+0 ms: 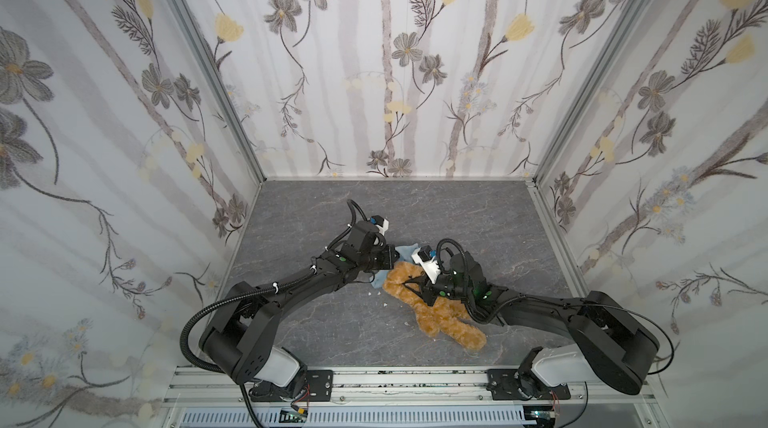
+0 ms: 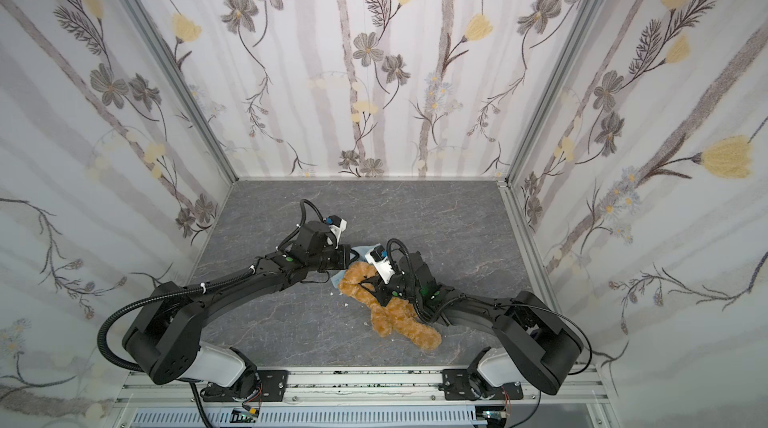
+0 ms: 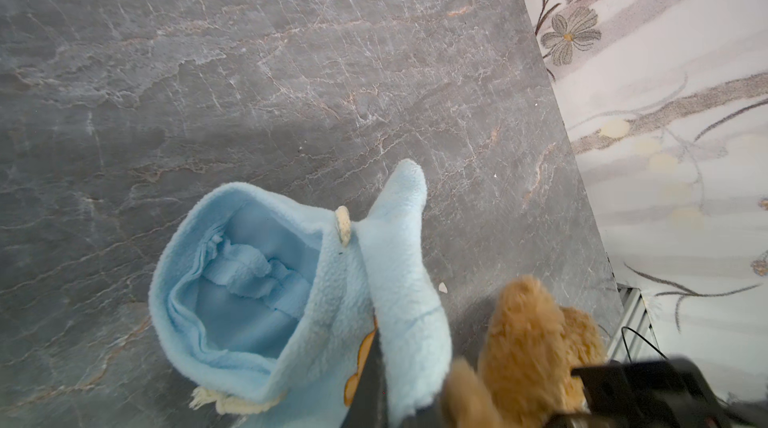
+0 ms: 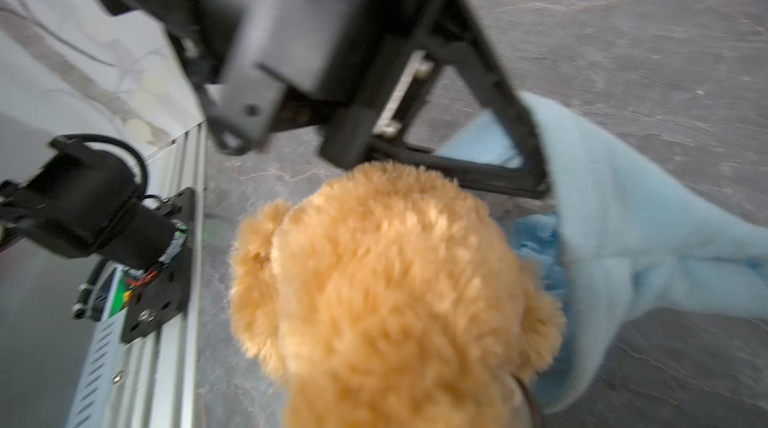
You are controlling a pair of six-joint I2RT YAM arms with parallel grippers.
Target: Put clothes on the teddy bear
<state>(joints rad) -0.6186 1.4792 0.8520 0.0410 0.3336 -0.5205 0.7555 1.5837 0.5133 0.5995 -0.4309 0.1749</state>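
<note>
Here, teddy bear (image 1: 434, 316), grey tabletop (image 1: 415, 205), floral walls (image 1: 353, 72)

Open tabletop (image 1: 415, 205) behind teddy bear (image 1: 434, 316)

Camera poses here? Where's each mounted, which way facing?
Top views: stereo head high over the front rail, looking down toward the back wall; left arm, right arm, teddy bear show.
Left wrist: on the left arm, looking down past its own finger into the light-blue hooded top.
Right wrist: on the right arm, looking over the bear's head at the left pincer clamping the top; little of itself shows.
Shared: every view shows bear and top.
</note>
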